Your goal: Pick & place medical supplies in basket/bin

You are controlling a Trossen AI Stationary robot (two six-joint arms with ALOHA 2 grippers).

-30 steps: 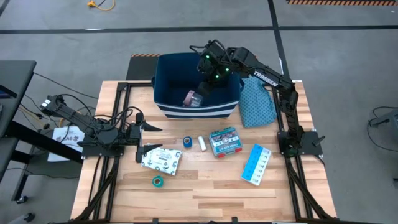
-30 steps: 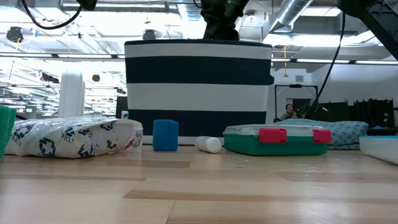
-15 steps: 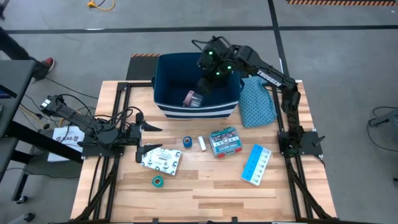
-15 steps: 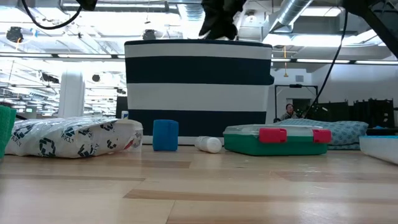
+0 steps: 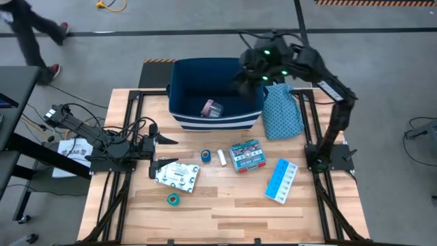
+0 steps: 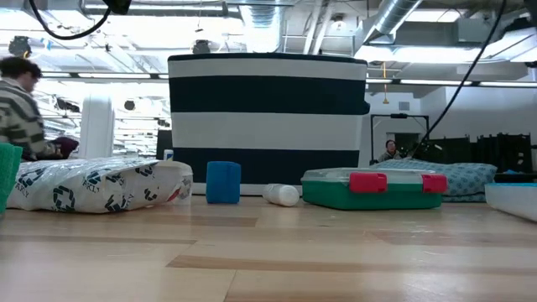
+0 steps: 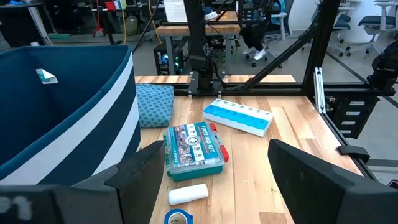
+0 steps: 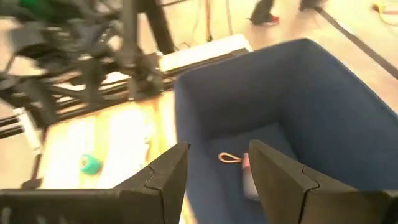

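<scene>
The navy bin (image 5: 184,96) with white stripes stands at the table's far middle, and a pink round item (image 5: 212,108) lies on its floor. My right gripper (image 5: 244,83) hangs open and empty above the bin's right part. In front of the bin lie a blue roll (image 5: 205,156), a white tube (image 5: 221,157), a teal-and-red box (image 5: 246,155), a light blue pill organiser (image 5: 280,180), a white packet (image 5: 176,175) and a green roll (image 5: 173,199). My left gripper (image 5: 161,152) waits open at the table's left, beside the packet.
A teal patterned cloth bag (image 5: 282,113) lies right of the bin, under the right arm. Black frame rails run along the table's left and right edges. Bare wood shows along the near edge (image 5: 225,219). A person (image 5: 27,31) walks on the floor beyond the far left corner.
My right gripper has risen out of the bin and moved toward the table's right, leaving the low view at its top. The pink item stays on the bin's floor. A person has come into view beyond the table's far left.
</scene>
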